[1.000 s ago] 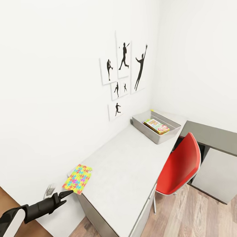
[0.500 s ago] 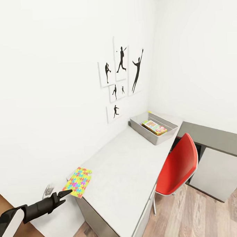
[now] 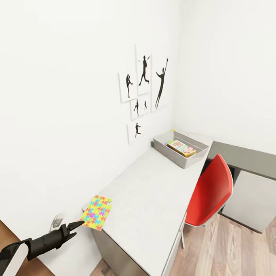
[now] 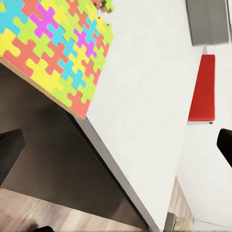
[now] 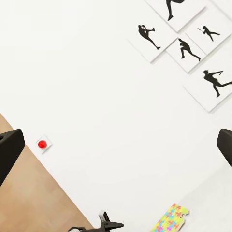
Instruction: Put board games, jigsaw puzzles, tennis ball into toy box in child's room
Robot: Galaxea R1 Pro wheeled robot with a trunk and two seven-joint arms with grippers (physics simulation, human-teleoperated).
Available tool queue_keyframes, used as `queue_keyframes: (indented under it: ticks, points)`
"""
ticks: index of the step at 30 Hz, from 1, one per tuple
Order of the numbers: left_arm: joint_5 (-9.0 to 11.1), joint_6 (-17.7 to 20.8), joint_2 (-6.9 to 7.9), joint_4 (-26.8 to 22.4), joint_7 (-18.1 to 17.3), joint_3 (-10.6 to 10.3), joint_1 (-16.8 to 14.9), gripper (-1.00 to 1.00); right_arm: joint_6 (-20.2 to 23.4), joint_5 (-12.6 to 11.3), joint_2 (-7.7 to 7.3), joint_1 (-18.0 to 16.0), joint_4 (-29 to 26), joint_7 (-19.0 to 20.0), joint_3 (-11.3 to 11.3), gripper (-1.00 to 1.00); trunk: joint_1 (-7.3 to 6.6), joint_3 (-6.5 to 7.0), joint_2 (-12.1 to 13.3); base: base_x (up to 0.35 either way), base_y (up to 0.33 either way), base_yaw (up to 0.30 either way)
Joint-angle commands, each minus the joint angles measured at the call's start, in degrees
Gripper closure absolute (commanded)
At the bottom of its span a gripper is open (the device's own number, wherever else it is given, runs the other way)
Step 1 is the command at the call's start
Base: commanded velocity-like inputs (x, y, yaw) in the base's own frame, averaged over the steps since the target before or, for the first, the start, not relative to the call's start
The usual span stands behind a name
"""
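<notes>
Left gripper: the black two-fingered left gripper (image 3: 76, 226) hangs off the near end of the long pale grey table (image 3: 157, 193), its fingertips just short of the puzzle; in the left wrist view its two fingers sit at opposite edges, spread wide with nothing between them.
Right gripper: the dark fingers (image 5: 9, 150) of the right gripper stand far apart at the two sides of the right wrist view, facing the white wall (image 5: 96, 96); nothing is held.
Jigsaw puzzle: the thin flat square jigsaw puzzle in yellow, green, pink and blue (image 3: 96, 212) lies on the table's near corner, against the wall, one corner reaching the table edge (image 4: 79, 113).
Toy box: the shallow grey rectangular toy box (image 3: 171, 154) stands at the far end of the table near the room corner.
Board game: a flat colourful box (image 3: 181, 148) lies inside the toy box.
Chair: the red shell chair (image 3: 209, 193) stands beside the table's long side.
Wall pictures: black sport silhouettes on white panels (image 3: 145, 93) hang above the table.
</notes>
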Motion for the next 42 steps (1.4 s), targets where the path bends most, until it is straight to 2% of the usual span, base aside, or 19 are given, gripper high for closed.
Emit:
queue_keyframes:
  ticks: [1, 13, 29, 42]
  points:
    - [0.0, 0.3, -0.01, 0.0, -0.1, 0.1, 0.0, -1.0, 0.6, -0.2, -0.02, 0.0, 0.0, 0.0, 0.0, -1.0, 0.02, -0.04, -0.1, -0.064, 0.116, -0.09]
    - [0.1, 0.2, -0.05, 0.0, -0.1, 0.1, 0.0, -1.0, 0.6, -0.2, -0.02, 0.0, 0.0, -0.1, 0.0, -1.0, 0.02, 0.06, -0.1, -0.011, 0.021, -0.016]
    - [0.0, -0.4, -0.07, 0.5, -0.1, 0.0, 0.0, -1.0, 0.6, -0.2, -0.03, 0.0, 0.0, -0.1, 0.0, -1.0, 3.53, -2.81, -6.5, 0.0, 0.0, 0.0]
    - [0.0, -3.2, 0.04, 1.1, -0.1, 0.0, -0.1, -1.0, 0.1, -0.2, 0.09, 0.0, 0.0, -0.1, 0.0, -1.0, 6.39, -5.15, -11.7, 0.0, 0.0, 0.0]
